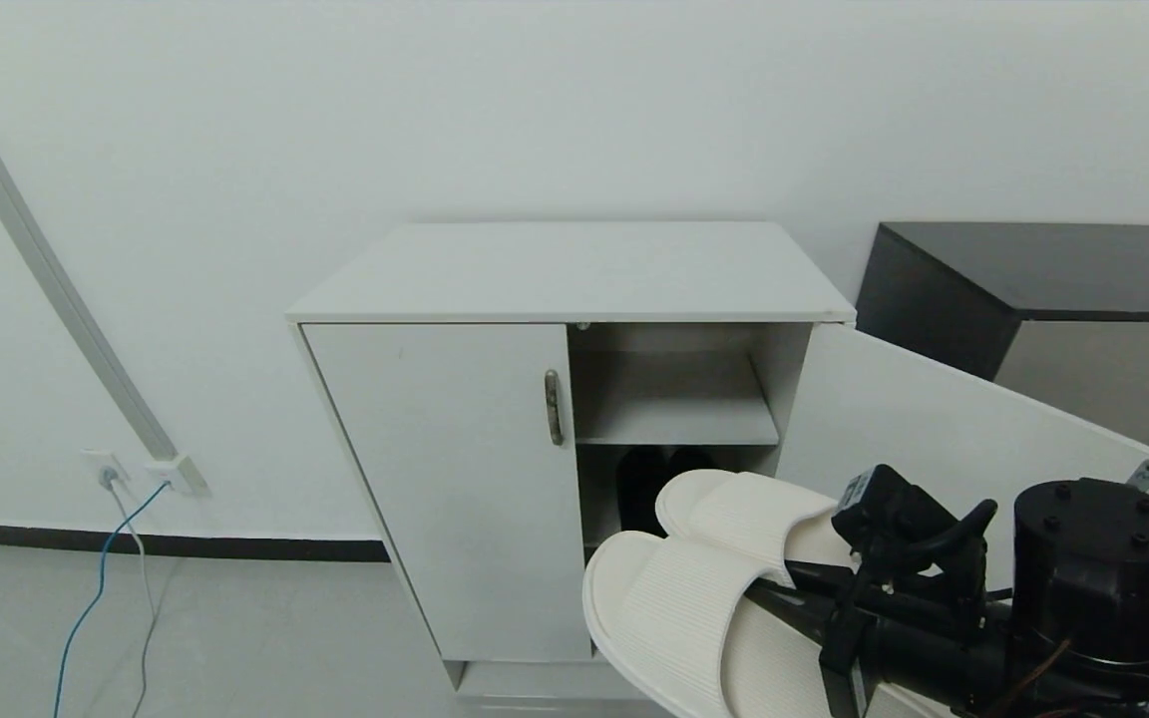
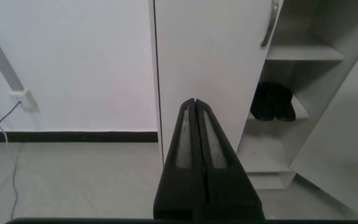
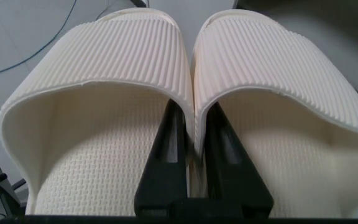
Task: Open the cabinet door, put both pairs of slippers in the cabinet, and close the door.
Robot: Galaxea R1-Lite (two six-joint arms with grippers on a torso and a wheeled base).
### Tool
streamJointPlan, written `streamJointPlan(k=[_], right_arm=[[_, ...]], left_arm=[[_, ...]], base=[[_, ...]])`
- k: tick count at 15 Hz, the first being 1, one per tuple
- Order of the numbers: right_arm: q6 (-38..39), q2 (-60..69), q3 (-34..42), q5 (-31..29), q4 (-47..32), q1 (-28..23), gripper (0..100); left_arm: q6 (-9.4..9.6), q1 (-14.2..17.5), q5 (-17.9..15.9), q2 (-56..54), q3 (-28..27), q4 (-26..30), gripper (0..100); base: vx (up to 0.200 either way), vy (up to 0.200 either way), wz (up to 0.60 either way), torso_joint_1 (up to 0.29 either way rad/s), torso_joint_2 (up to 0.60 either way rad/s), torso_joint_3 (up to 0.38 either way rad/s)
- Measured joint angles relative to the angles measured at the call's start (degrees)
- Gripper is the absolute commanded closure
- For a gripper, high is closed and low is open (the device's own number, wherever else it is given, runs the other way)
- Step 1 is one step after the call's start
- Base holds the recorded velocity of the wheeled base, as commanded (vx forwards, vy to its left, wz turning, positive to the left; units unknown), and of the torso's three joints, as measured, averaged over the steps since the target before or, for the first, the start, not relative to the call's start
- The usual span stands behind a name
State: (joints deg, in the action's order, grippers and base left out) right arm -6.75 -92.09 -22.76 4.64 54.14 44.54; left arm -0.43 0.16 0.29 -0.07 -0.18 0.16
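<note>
A white cabinet stands against the wall, its right door swung open and its left door closed. A pair of black slippers sits on the lower shelf, also seen as the black slippers. My right gripper is shut on the inner edges of a pair of white slippers, holding the white slippers side by side in front of the open compartment. My left gripper is shut on nothing, low, facing the closed left door.
A dark cabinet stands right of the open door. Wall sockets with a blue cable sit low on the left wall. The upper shelf holds nothing. Bare floor lies left of the cabinet.
</note>
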Motion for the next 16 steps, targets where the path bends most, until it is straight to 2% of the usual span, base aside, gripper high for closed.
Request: streamJointPlan(k=[9,15,16], right_arm=[[-0.1,-0.3,0.1,0.1,0.1,0.1,100],[0.0,-0.5,0.2,0.1,0.2,0.1,100],[0.0,-0.6,0.2,0.1,0.1,0.1,100]], left_arm=[[0.00,0.0,0.0,0.0,0.0,0.0,100],[0.00,0.0,0.0,0.0,0.0,0.0,100],[0.02,0.0,0.0,0.0,0.0,0.1,100]], base=[[0.000,0.000,0.00,-0.133,0.47,0.339],[0.000,0.000,0.00,-0.039,0.43,0.386],[0.000,0.000,0.00,-0.002,0.09,0.095]])
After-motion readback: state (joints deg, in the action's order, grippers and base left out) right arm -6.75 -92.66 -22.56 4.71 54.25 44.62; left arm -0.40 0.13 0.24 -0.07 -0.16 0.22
